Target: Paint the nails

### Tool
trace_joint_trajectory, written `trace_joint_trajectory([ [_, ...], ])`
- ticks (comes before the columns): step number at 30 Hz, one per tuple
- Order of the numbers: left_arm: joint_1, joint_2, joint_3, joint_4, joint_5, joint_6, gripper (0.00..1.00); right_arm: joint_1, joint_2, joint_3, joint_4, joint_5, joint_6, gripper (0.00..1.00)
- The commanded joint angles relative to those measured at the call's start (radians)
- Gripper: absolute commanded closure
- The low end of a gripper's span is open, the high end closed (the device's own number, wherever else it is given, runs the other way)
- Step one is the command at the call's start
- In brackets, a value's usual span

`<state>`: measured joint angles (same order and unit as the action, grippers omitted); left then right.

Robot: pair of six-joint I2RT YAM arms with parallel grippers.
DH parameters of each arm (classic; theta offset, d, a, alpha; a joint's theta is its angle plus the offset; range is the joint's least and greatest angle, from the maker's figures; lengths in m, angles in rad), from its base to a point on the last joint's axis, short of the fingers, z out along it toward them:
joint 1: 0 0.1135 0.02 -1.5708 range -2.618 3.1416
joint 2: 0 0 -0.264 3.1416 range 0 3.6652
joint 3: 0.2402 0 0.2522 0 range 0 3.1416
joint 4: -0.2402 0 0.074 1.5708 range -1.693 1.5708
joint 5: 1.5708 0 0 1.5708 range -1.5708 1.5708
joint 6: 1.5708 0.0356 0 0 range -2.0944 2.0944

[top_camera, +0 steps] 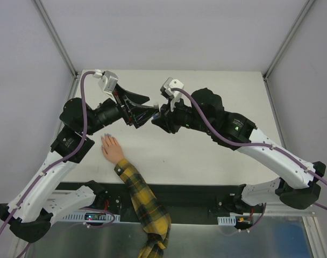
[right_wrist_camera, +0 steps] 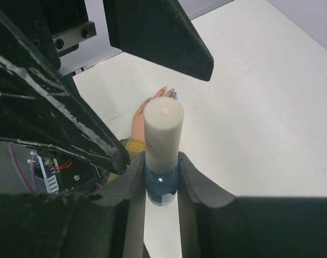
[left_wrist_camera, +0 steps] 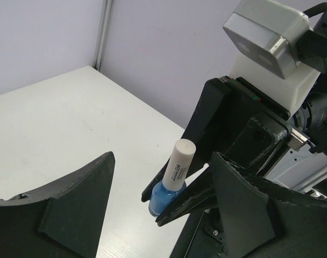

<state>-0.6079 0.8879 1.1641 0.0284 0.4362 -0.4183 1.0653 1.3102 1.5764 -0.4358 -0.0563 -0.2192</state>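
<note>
A blue nail polish bottle [right_wrist_camera: 161,181] with a tall white cap [right_wrist_camera: 163,129] stands between the fingers of my right gripper [right_wrist_camera: 161,167], which is shut on the glass body. From the left wrist the same bottle [left_wrist_camera: 166,194] leans toward the camera, pinched by the right gripper's black fingers [left_wrist_camera: 193,200]. My left gripper [left_wrist_camera: 162,157] is open, its fingers spread on either side of the cap and not touching it. Both grippers meet above the table's middle [top_camera: 153,112]. The peach hand [top_camera: 111,148] with a plaid sleeve [top_camera: 139,191] lies flat below; its nails [right_wrist_camera: 169,92] look bluish.
The white table [top_camera: 217,156] ends at grey walls and metal frame posts [top_camera: 56,37]. A black strip with the arm bases [top_camera: 196,196] runs along the near edge. The plaid sleeve crosses that strip at front left.
</note>
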Motion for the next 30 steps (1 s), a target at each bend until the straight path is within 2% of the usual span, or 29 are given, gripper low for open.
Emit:
trace_joint_trajectory([
  [1,-0.001,0.009,0.014,0.059,0.010,-0.031,0.31,0.019,0.003,0.069,0.022,0.046,-0.008,1.00],
  [8,-0.001,0.034,0.000,0.059,0.004,-0.037,0.44,0.039,0.034,0.126,-0.014,0.091,-0.009,1.00],
  [9,-0.001,0.036,-0.001,0.057,0.006,-0.034,0.53,0.041,0.037,0.128,-0.017,0.093,-0.009,1.00],
  [11,-0.001,0.028,-0.003,0.051,0.009,-0.021,0.64,0.044,0.029,0.125,-0.023,0.101,-0.012,1.00],
  [12,-0.001,0.023,-0.003,0.032,0.007,-0.011,0.75,0.044,0.023,0.122,-0.023,0.105,-0.016,1.00],
  [14,0.000,0.007,-0.001,0.010,0.027,0.024,0.90,0.041,0.011,0.105,-0.023,0.078,-0.028,1.00],
  [15,0.003,0.002,0.000,0.002,0.050,0.039,1.00,0.033,-0.002,0.102,-0.024,0.028,-0.037,1.00],
  [16,0.013,-0.003,-0.001,0.007,0.175,0.055,1.00,0.022,-0.011,0.094,-0.020,-0.032,-0.045,1.00],
  [17,0.023,-0.006,-0.001,0.019,0.261,0.061,1.00,0.009,-0.020,0.082,-0.012,-0.227,-0.063,1.00],
  [19,0.063,0.003,0.005,0.083,0.477,0.027,1.00,-0.039,-0.048,0.019,0.059,-0.487,-0.068,1.00],
  [20,0.077,0.020,0.005,0.120,0.662,0.006,1.00,-0.054,-0.054,-0.001,0.087,-0.760,-0.069,1.00],
  [21,0.091,0.022,-0.003,0.175,0.718,-0.026,1.00,-0.077,-0.066,-0.062,0.130,-0.849,-0.053,1.00],
  [22,0.115,0.020,-0.051,0.250,0.764,-0.124,1.00,-0.083,-0.083,-0.088,0.246,-0.916,-0.019,1.00],
  [23,0.132,0.020,-0.081,0.466,0.835,-0.193,1.00,-0.091,-0.083,-0.102,0.287,-1.012,0.004,1.00],
  [25,0.170,0.032,-0.139,0.636,0.868,-0.380,1.00,-0.117,-0.069,-0.093,0.313,-1.076,0.047,1.00],
  [26,0.177,0.049,-0.147,0.735,0.875,-0.423,1.00,-0.125,-0.071,-0.092,0.313,-1.096,0.055,1.00],
  [30,0.181,0.062,-0.144,0.748,0.875,-0.453,1.00,-0.171,-0.091,-0.102,0.333,-1.110,0.087,1.00],
])
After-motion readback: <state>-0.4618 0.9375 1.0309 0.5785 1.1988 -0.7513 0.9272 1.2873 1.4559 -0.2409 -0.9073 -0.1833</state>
